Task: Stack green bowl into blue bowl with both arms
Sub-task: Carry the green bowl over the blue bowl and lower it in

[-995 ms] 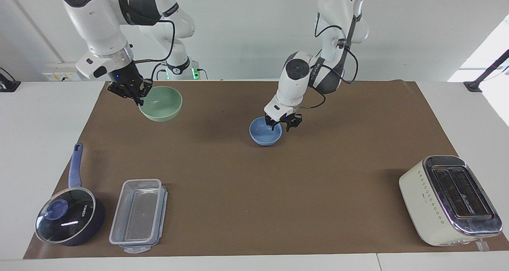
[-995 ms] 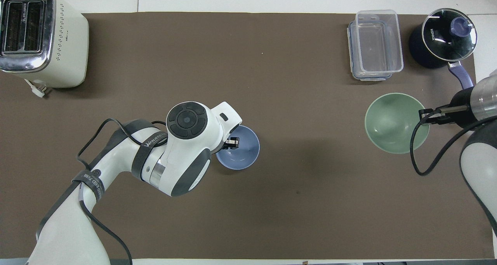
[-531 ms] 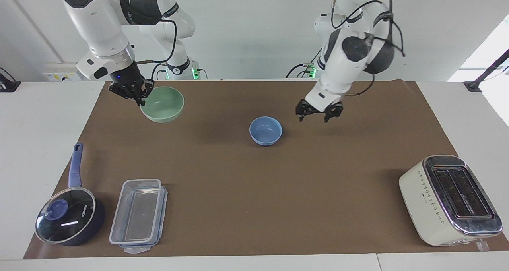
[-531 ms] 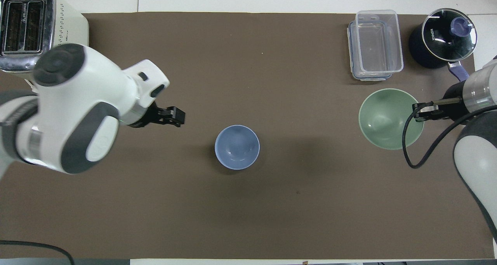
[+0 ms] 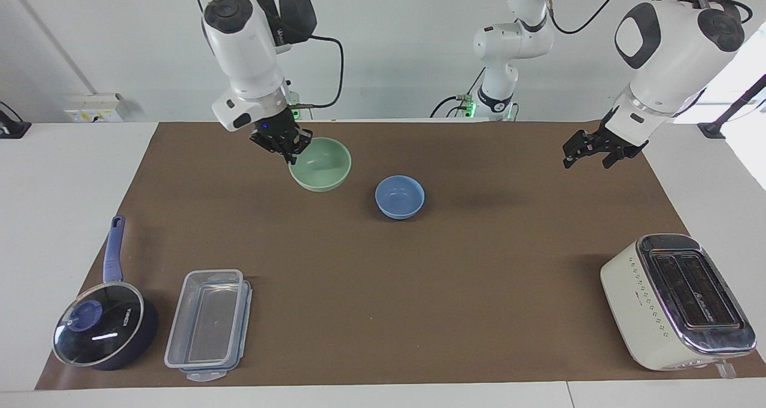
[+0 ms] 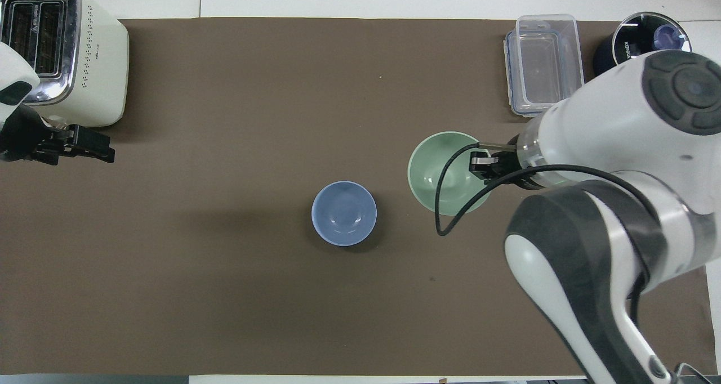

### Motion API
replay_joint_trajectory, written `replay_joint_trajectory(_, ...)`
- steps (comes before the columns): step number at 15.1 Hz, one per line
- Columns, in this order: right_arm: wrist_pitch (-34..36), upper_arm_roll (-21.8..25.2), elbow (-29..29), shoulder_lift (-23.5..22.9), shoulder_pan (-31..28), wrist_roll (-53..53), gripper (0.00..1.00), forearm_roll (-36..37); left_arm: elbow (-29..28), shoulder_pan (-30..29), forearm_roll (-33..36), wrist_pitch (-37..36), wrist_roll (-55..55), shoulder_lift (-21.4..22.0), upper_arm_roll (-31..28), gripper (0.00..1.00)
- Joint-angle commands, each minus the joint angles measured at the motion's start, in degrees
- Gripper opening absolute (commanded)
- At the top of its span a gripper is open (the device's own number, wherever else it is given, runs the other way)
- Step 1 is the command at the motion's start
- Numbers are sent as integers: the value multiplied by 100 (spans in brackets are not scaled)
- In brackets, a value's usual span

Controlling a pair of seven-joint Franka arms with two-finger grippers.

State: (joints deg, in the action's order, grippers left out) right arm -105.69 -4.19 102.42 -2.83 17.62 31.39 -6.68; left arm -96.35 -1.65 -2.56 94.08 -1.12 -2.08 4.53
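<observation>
The pale green bowl hangs tilted high above the brown mat, close beside the light blue bowl, toward the right arm's end. My right gripper is shut on the green bowl's rim; it also shows in the overhead view, at the edge of the green bowl. The blue bowl sits alone, upright and empty, at the mat's middle. My left gripper is open and empty, raised over the mat toward the left arm's end, near the toaster in the overhead view.
A cream toaster stands at the mat's corner farthest from the robots at the left arm's end. A clear lidded container and a dark blue saucepan with glass lid sit at the right arm's end, far from the robots.
My left gripper let go of the blue bowl's rim and swung away toward the left arm's end. My right gripper carried the green bowl across the mat to beside the blue bowl.
</observation>
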Motion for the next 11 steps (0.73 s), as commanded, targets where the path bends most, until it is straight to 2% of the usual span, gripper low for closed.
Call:
replay_joint_trajectory(1,-608,14,14,-340,495,446,0,-184,90,34,168,-145,32,58,4,100)
replay_joint_trajectory(4,-1461,14,549,-385,865,517,0,-184,73,42,168,-153,76,119,13,100)
replay_joint_trajectory(7,-2235,14,1217,-263,945,1,0,-184,46,121,168,-337,76,304,-66,100)
replay_joint_trajectory(10,-2526,14,1404,-454,1163,-247,0,-184,55,559,229,-775,94,445,-460,100)
replay_joint_trajectory(11,-2553,14,1404,-516,1235,-256,0,-176,47,535,247,-943,85,532,-445,100)
